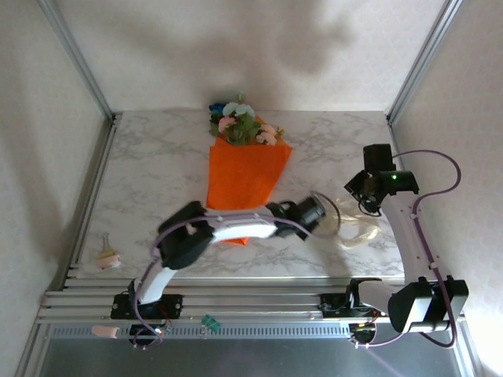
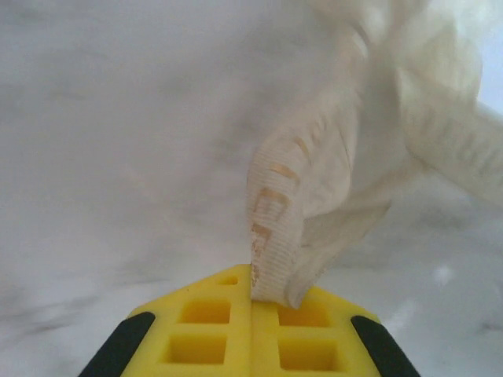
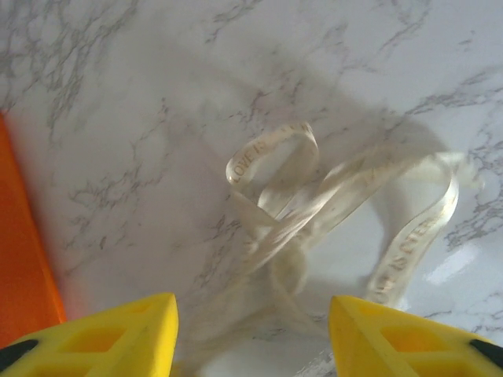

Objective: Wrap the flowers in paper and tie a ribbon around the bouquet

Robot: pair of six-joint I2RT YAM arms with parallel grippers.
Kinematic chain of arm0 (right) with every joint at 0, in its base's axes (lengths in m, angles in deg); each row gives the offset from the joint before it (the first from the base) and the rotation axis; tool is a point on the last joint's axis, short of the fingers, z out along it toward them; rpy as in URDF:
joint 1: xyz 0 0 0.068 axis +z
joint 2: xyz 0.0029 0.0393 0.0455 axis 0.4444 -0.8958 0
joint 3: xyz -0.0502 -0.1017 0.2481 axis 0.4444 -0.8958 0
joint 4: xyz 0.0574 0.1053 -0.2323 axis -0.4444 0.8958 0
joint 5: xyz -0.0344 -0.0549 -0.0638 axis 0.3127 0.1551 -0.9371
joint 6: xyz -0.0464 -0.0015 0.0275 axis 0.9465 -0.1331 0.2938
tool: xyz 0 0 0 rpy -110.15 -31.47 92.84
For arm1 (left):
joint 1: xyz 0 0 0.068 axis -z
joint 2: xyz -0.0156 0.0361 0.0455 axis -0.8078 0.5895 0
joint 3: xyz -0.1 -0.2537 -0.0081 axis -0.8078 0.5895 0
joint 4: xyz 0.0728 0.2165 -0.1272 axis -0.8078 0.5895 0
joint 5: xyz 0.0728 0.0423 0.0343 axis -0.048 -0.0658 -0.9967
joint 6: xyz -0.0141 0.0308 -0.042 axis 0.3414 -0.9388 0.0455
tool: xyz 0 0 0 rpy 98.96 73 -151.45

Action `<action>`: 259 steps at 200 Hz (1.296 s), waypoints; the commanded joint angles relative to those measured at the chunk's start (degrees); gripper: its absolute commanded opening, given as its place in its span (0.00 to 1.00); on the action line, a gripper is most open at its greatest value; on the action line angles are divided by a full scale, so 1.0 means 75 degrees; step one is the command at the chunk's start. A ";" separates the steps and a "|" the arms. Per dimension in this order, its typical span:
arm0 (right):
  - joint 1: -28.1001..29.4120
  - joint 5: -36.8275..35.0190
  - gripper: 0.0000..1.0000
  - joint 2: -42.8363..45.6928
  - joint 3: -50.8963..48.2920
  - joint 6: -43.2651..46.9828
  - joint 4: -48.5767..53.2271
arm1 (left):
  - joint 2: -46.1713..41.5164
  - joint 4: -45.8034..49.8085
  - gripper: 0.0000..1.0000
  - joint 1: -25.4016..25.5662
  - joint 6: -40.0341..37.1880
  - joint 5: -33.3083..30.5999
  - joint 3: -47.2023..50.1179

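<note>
On the far middle of the one marble table (image 1: 157, 173) lies a single bouquet (image 1: 244, 169): one orange paper (image 1: 240, 188) cone with the flowers (image 1: 238, 124) poking out the wide far end. I count pink, white and green blooms plus one blue, but can't get an exact number from the top view.

Two arms are up. The left one reaches across the cone's narrow near end and hides part of it. Its end effector (image 2: 251, 287) is pinched together on a fold of the one ribbon (image 2: 302, 212). That view is really blurry, so I can't read anything there.

The right end effector (image 3: 251, 318) hangs over the loose ribbon loops on the table right of the bouquet, fingers (image 3: 130, 334) partly open and touching nothing. The ribbon has gold lettering; I can read "LOVE" on one loop, the rest is too soft. An orange edge is cut off at the left of that view.

One small pink bit (image 1: 108, 258) sits near the table's left edge; can't tell what it is.
</note>
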 commanded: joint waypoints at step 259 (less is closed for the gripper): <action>0.2785 0.1767 0.54 -0.4388 0.0498 0.0630 -0.3543 | -0.5134 0.0556 0.24 -0.3695 0.2023 0.2319 0.4326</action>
